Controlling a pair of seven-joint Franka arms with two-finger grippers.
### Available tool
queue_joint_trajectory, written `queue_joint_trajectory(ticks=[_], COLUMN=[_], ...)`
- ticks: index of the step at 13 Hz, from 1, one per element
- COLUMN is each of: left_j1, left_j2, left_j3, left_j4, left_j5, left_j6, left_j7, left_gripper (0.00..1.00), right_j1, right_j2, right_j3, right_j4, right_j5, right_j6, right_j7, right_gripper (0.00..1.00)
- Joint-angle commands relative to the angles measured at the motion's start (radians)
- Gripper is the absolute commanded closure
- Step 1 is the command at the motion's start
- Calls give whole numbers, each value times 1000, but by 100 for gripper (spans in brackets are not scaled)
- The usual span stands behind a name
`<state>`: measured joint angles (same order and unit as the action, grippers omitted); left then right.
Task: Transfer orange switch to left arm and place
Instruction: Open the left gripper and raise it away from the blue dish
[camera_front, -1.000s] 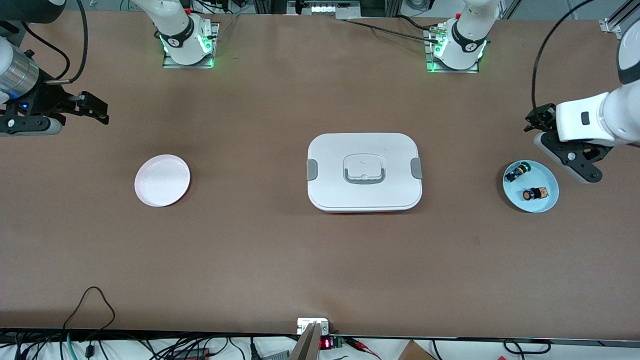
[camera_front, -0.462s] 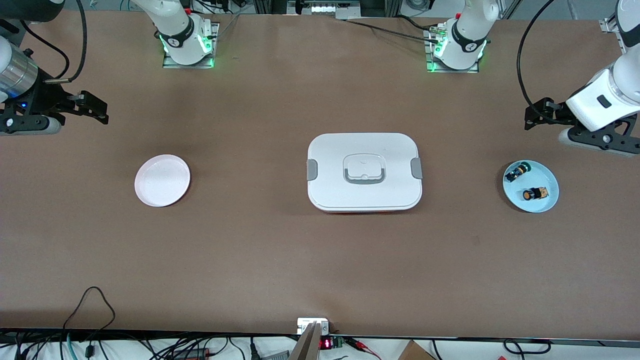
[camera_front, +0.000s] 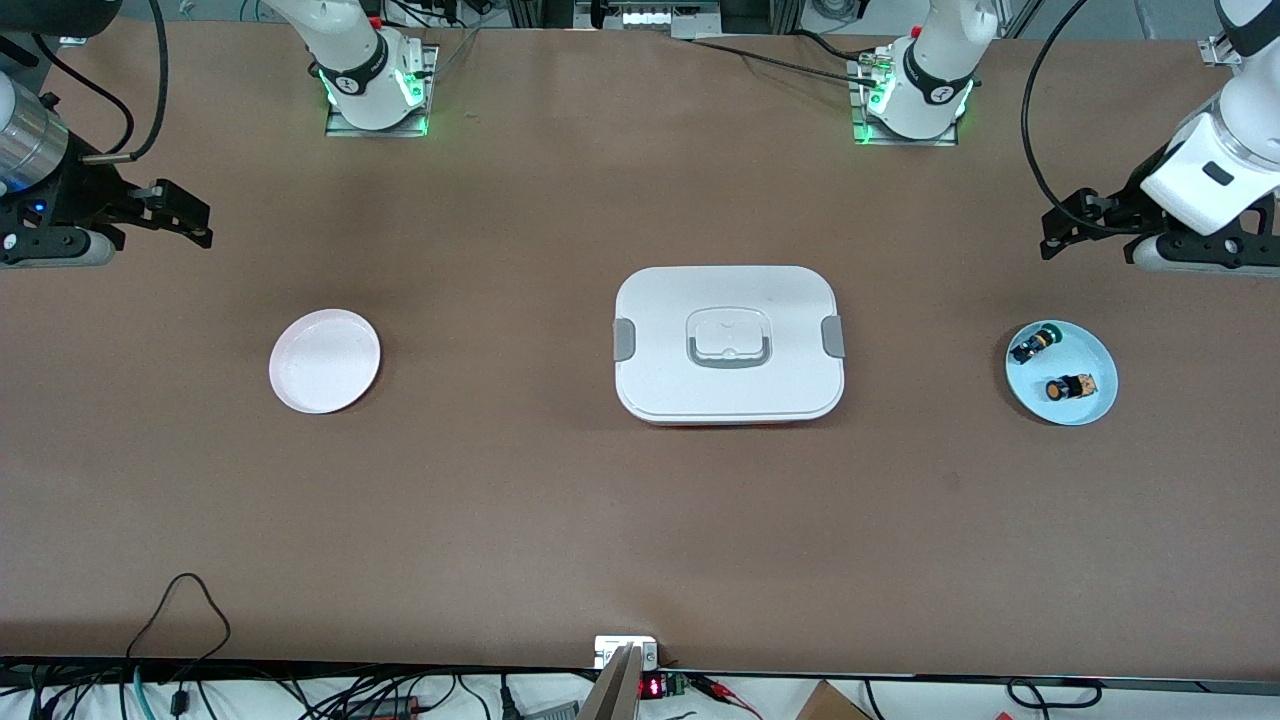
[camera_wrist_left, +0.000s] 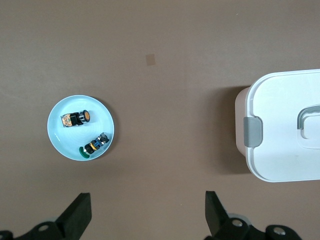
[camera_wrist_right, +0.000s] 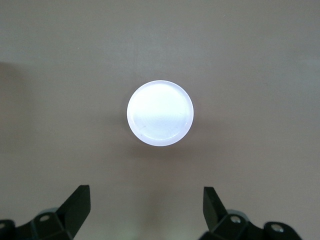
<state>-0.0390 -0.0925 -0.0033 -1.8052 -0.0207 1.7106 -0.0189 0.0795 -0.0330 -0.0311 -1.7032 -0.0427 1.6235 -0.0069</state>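
The orange switch (camera_front: 1068, 387) lies in a blue dish (camera_front: 1095, 405) at the left arm's end of the bench (camera_front: 560, 520). A green switch (camera_front: 1033, 343) lies beside it in the same dish. The big white box (camera_front: 727, 344) sits in the middle. A pink plate (camera_front: 325, 361) sits toward the right arm's end. The left gripper (camera_wrist_left: 147, 215) hangs wide open over bare bench near the dish, holding nothing. The right gripper (camera_wrist_right: 145, 210) hangs wide open over bare bench near the plate, holding nothing too.
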Motion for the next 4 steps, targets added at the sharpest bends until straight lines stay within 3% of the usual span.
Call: queue_joint_trajectory(ticks=[1, 4], left_j1=[1, 1], left_j2=[2, 10], left_j3=[8, 5], left_j4=[9, 23], left_j5=[-4, -2], left_j6=[-26, -31], left_j7=[-16, -18], left_gripper=[0, 0], right_j1=[-6, -4], right_j2=[7, 7], right_j3=[-3, -1], right_j4=[22, 22], right_j5=[12, 12], right_j6=[-21, -21], right_j7=[-16, -16], right_gripper=[0, 0])
